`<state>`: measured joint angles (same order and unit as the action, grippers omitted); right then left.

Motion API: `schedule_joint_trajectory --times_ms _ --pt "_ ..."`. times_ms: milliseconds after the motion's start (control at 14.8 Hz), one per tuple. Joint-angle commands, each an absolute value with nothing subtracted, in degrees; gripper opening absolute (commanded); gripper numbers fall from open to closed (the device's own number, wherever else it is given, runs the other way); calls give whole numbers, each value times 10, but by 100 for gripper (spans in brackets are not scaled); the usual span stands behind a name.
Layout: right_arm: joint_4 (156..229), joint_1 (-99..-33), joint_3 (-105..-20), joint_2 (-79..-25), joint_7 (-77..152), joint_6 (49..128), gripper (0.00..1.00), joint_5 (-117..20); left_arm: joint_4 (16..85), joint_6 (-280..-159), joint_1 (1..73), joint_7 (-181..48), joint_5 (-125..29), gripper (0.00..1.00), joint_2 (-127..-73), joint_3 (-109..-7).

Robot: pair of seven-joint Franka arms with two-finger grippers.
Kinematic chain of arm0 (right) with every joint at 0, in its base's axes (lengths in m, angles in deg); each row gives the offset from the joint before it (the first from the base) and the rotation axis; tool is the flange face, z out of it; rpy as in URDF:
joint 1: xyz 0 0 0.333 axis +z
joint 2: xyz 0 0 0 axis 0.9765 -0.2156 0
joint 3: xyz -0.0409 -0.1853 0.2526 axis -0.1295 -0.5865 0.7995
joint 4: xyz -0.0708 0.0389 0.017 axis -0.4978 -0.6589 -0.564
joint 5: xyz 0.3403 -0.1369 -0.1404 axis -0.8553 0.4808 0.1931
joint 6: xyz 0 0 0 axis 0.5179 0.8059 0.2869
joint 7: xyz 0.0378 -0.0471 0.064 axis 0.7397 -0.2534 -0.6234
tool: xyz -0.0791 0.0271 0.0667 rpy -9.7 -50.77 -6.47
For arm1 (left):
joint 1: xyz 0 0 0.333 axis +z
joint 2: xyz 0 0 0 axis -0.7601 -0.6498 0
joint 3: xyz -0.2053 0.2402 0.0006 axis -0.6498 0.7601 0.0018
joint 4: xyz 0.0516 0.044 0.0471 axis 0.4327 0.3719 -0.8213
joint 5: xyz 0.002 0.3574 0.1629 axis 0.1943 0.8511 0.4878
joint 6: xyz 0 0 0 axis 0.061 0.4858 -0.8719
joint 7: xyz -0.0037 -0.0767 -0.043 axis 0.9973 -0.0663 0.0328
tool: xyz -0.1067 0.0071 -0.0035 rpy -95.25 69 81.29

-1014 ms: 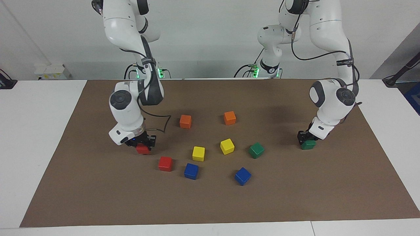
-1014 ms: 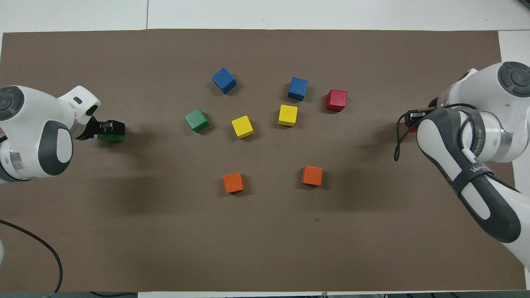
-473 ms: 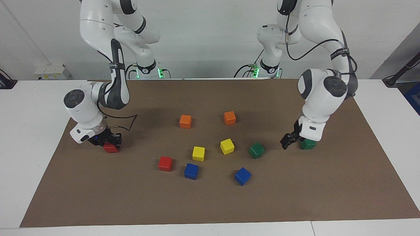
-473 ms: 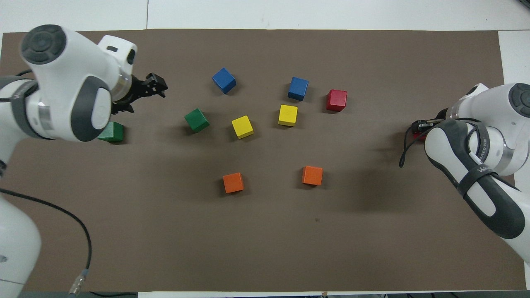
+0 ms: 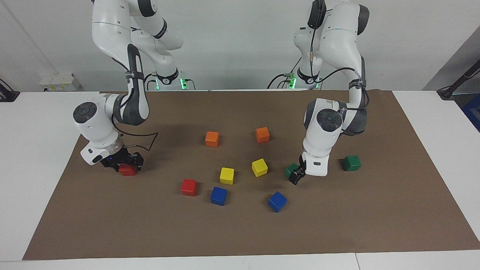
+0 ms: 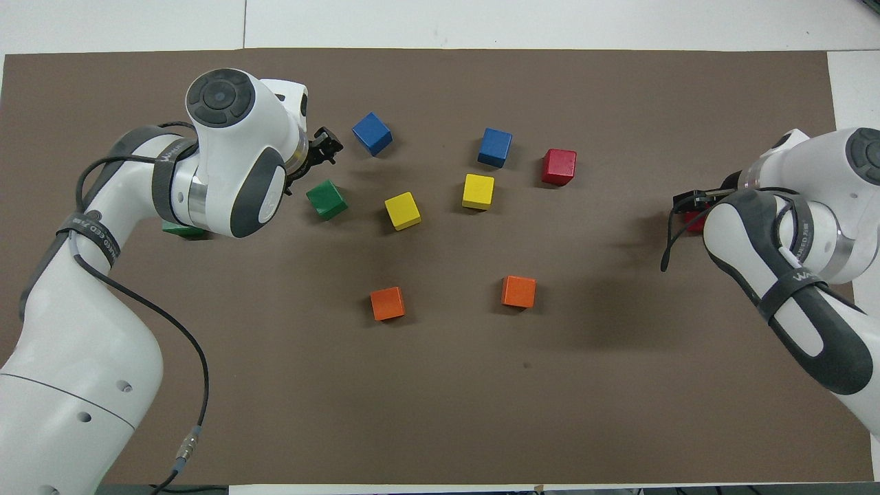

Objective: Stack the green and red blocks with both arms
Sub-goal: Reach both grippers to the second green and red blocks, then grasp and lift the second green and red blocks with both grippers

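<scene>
No stack yet. My left tool, empty and spread, hangs by a green block; my right tool opens around a red block on the desk.

The left arm hides most of one green block. The right arm covers most of a red block between its fingers.

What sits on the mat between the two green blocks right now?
The left gripper and its white wrist hang there, right beside the green block near the yellow ones. The stretch from them to the outer green block is bare mat; the facing view shows it.
</scene>
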<state>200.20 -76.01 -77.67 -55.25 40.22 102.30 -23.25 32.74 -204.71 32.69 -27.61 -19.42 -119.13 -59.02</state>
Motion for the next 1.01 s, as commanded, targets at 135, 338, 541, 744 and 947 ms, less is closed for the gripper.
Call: schedule_joint_trajectory --times_ms 135,338,541,744,947 --pt "1832 -682 -774 -577 247 880 100 -184 432 -2138 301 -251 -180 100 -1157 -583" --pt "1818 -623 -774 -601 154 888 100 -189 455 -2170 299 -251 -180 100 -1154 -583" --pt "1726 -596 -774 -676 86 882 100 -192 457 -2163 298 -251 -180 98 -1154 -583" --pt "1654 -584 -773 -736 64 882 100 -193 457 -2125 293 -253 -172 0 -1149 -582" --pt "1652 -579 -773 -755 62 908 100 -193 425 -2036 303 -276 -151 0 -1131 -583"
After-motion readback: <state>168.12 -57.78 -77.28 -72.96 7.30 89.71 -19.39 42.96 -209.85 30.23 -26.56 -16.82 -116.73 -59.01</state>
